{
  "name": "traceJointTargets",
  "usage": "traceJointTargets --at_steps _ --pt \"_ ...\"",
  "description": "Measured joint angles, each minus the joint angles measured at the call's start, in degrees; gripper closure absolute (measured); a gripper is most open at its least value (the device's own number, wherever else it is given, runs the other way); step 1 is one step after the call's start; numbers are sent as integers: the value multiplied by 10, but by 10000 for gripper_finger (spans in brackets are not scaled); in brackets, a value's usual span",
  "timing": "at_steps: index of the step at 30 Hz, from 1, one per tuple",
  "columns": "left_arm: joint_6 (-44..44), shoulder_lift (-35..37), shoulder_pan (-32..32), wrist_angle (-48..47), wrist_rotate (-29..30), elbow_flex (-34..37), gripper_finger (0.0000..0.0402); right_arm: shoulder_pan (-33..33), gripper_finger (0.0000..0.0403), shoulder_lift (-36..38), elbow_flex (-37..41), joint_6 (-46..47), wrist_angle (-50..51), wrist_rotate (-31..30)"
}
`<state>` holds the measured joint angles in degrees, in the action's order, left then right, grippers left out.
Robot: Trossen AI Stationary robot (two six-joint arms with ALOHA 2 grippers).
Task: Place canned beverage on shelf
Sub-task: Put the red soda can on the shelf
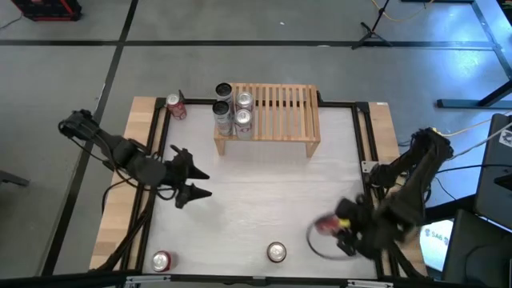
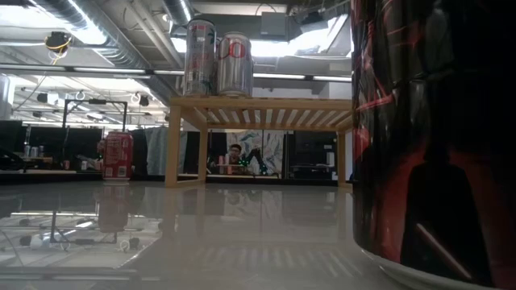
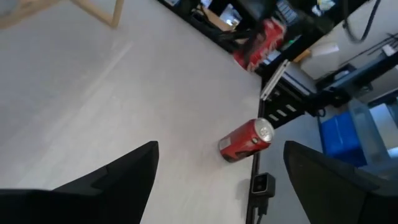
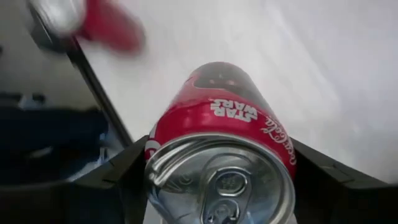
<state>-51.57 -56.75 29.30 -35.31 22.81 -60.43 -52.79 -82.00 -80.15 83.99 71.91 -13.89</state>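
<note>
The pale wooden shelf [image 1: 276,116] stands at the table's far side, with several cans [image 1: 234,106] upright on its left end; two of them [image 2: 218,60] show in the low view. A red can [image 4: 217,118] with white lettering sits between the fingers of my right gripper [image 1: 340,230], near the table's right front corner. My left gripper [image 1: 200,182] hovers open over the table's left side, holding nothing. A red can [image 1: 176,106] stands left of the shelf. Another can [image 1: 276,253] stands at the near edge, and a red can [image 1: 162,261] stands at the near left. My right gripper pinches the can's side wall just below its silver top [image 4: 168,134] between its two fingers [image 4: 127,171]. The fingers come steeply from above and the can's top faces the wrist. The can is tilted, its bottom end toward the table, and appears clear of the tabletop.
A dark and red can [image 2: 431,137] stands right in front of the low camera and hides that view's right side. Black rails [image 1: 364,144] frame the white tabletop. Open tabletop [image 1: 264,192] lies between the shelf and the near edge, and the shelf's right slats [image 1: 292,108] are bare.
</note>
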Motion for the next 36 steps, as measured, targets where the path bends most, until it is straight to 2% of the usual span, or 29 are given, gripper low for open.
traceJointTargets --at_steps 4,9,12,18,24,27,32,36 --pt "21 29 -14 -25 -15 -9 67 108 132 0 -93 -135 43 -30" --pt "44 56 -37 -63 -40 -13 67 254 132 -3 -190 -300 42 -28" --pt "66 62 -47 -71 -51 -13 67 337 132 -19 -235 -399 38 -9" --pt "87 62 -67 -78 -75 -13 67 481 132 -86 -339 -564 38 67" --pt "91 62 -80 -79 -77 -13 67 597 132 -176 -463 -663 114 146" --pt "97 62 -85 -82 -75 -13 67 635 132 -217 -503 -698 141 153" --pt "100 61 -95 -80 -60 -13 67 694 132 -261 -515 -734 153 155" --pt "107 61 -96 -80 -51 -13 67 716 132 -284 -514 -778 137 148"
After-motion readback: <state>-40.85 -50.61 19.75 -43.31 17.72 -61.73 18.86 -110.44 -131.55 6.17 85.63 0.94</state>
